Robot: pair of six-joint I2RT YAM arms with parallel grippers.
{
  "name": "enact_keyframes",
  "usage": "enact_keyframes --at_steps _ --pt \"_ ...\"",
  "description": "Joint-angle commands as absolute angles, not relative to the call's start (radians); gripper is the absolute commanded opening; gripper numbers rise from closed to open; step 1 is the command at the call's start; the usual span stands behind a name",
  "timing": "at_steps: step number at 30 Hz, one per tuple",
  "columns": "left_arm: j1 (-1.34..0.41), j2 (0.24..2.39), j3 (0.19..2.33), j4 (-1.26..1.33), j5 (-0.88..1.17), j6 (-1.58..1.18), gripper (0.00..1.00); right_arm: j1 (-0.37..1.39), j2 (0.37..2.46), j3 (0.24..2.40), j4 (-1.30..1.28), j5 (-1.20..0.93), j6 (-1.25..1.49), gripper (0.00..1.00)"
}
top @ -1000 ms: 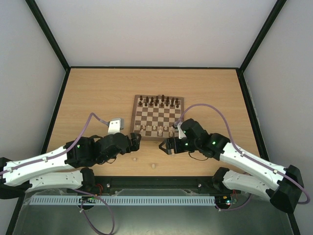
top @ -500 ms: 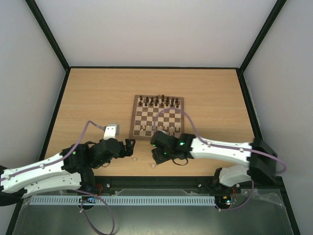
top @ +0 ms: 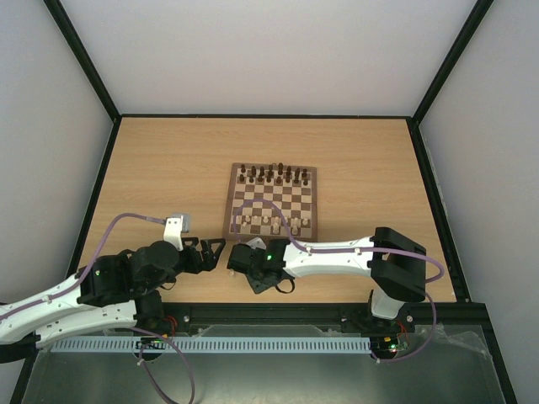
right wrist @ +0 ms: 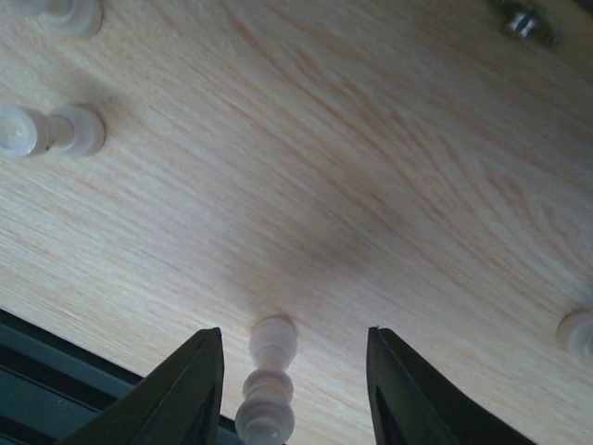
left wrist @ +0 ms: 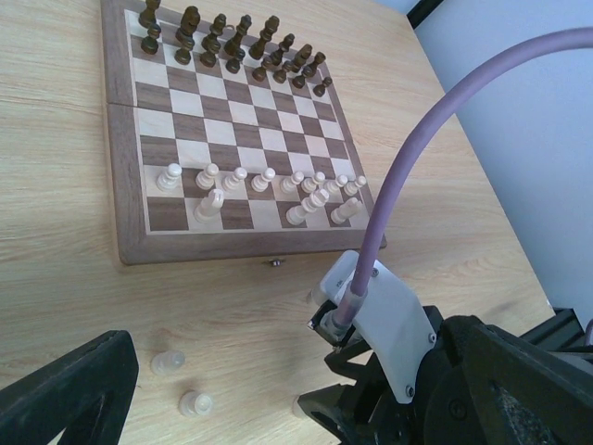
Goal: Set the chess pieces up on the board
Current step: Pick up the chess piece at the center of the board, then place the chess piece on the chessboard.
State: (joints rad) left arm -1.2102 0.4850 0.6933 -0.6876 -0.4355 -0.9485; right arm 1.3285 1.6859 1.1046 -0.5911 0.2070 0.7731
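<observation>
1. The right gripper (right wrist: 292, 336) sits low over the light-wood tabletop (right wrist: 389, 158), its two black fingers (right wrist: 196, 389) spread wide and gripping nothing.
2. A pale beige wooden chess piece (right wrist: 267, 375) lies between those fingers, closer to the left-hand one in the wrist view and touching neither.
3. The left gripper (top: 212, 251), just beside it, is also parted and empty, with two loose pale chessmen (left wrist: 169, 363) on the table near it.
4. The square brown-and-cream checked chessboard (top: 271, 202) lies just beyond both grippers. It carries dark brown chessmen (left wrist: 232, 42) on its far rows and pale beige chessmen (left wrist: 269, 185) on its near rows.
</observation>
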Motion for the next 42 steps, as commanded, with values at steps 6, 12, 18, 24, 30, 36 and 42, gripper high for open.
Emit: enact_keyframes --at_steps 6,12,18,24,30,36,42 --pt "-1.206 0.482 0.681 -0.664 -0.416 -0.921 0.99 1.359 1.708 1.112 -0.674 0.193 0.825 0.31" --pt "-1.206 0.484 0.68 -0.664 -0.422 -0.923 0.99 1.361 1.686 1.092 -0.672 0.184 0.831 0.1" --pt "-1.206 0.497 0.683 -0.668 -0.427 -0.925 0.99 1.347 1.657 1.171 -0.734 0.256 0.805 0.1" --pt "-1.206 0.506 0.685 -0.671 -0.431 -0.928 0.99 1.226 1.646 1.281 -0.8 0.313 0.702 0.09" --pt "-1.206 0.505 0.698 -0.683 -0.434 -0.928 0.99 1.1 1.679 1.374 -0.802 0.317 0.589 0.1" --pt "-1.206 0.504 0.709 -0.692 -0.445 -0.928 0.99 1.028 1.767 1.447 -0.779 0.295 0.522 0.1" --pt "-1.206 0.497 0.707 -0.696 -0.449 -0.932 0.99 0.986 1.84 1.468 -0.756 0.28 0.491 0.1"
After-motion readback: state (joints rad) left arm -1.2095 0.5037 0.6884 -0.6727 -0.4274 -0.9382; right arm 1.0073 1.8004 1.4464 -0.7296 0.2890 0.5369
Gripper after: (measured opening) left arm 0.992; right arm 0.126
